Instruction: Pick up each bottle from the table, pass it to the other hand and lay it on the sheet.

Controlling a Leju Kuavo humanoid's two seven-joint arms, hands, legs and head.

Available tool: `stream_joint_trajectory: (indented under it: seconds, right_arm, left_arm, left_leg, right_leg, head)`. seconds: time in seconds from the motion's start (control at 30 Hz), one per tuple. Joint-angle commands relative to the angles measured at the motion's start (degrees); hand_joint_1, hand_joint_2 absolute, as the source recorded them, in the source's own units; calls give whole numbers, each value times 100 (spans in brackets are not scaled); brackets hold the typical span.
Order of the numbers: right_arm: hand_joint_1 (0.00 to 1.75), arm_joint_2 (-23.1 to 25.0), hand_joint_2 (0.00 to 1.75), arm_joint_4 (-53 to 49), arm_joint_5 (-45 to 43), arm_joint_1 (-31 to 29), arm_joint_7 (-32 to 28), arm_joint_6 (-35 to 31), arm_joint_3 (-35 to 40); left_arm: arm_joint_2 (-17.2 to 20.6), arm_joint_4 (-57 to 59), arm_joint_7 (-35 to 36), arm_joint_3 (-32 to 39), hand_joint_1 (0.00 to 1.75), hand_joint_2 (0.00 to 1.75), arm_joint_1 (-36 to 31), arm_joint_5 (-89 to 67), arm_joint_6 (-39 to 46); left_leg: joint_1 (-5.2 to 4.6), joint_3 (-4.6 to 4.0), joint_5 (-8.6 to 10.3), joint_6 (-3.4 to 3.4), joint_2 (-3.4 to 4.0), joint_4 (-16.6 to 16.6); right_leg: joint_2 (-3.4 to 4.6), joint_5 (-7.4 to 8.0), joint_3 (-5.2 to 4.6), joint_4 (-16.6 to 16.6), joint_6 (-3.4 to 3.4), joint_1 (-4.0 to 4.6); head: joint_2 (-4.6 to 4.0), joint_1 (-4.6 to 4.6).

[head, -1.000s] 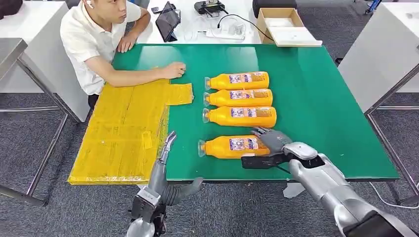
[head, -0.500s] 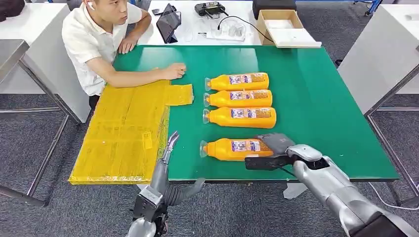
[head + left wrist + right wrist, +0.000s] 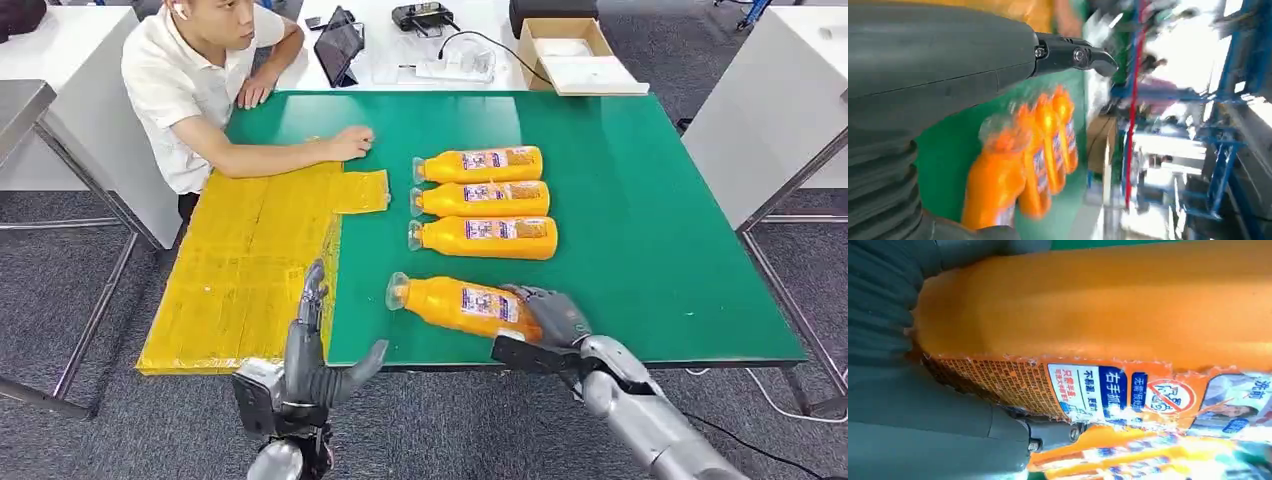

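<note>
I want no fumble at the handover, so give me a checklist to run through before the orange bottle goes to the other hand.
1. Right hand grips the nearest orange plastic bottle at its base end: ok.
2. Bottle clear of the green table: cannot tell; it is tilted, cap end toward the left hand.
3. Left hand empty, fingers apart: ok.
4. Left hand at the bottle: not ok, a gap remains.
5. Yellow sheet has bare room: ok.
6. The person's hand rests beside the sheet's far corner: ok.
</note>
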Motion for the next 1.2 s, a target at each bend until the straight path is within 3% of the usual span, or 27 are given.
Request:
stream_joint_trajectory:
  seconds: [0.03,0.1,0.23,0.5,0.77,1.2]
  right_arm:
    - [175,647,175,-852,-84,722,-134,-185,-1075]
    - [175,634,175,-846,-85,719,-134,-185,-1086]
    - [175,1048,175,-1060,-560,898,-635,-201,-1547]
    - [175,1475,175,-841,-823,909,-824,-7,-1457]
    - [175,2197,175,-244,-607,739,-1350,-64,-514]
    - [175,2330,175,-111,-613,699,-1452,132,365]
  left_arm:
    - [143,-321,299,234,0,175,221,595,-467]
    - [138,-320,299,233,0,175,213,595,-466]
    - [290,-247,949,289,0,175,330,2065,-1412]
    - [462,-304,800,100,0,175,269,1889,-1538]
    - [501,-221,931,-71,0,175,190,1610,-1718]
    - [393,-102,863,-14,0,175,19,1394,-1684]
  left_leg:
    - [5,4,-8,-14,15,-2]
    - [1,-26,3,-6,2,-3]
    - [-1,-12,-4,-9,16,-7]
    - [0,-12,-5,-15,12,-9]
    - [5,-22,-3,-11,25,-8]
    - [0,-36,2,-7,8,-5]
  right_leg:
    - [7,-7,1,1,-15,7]
    - [1,-1,-24,0,-6,1]
    - [10,-5,-12,-4,-11,-1]
    - [5,-7,-16,-3,-17,1]
    - [17,-1,-28,-6,-12,4]
    - [4,-3,-37,-1,-10,-2]
  head:
    - [-2,0]
    - [0,-2]
    - [0,0]
    - [0,0]
    - [-2,2]
    - [0,4]
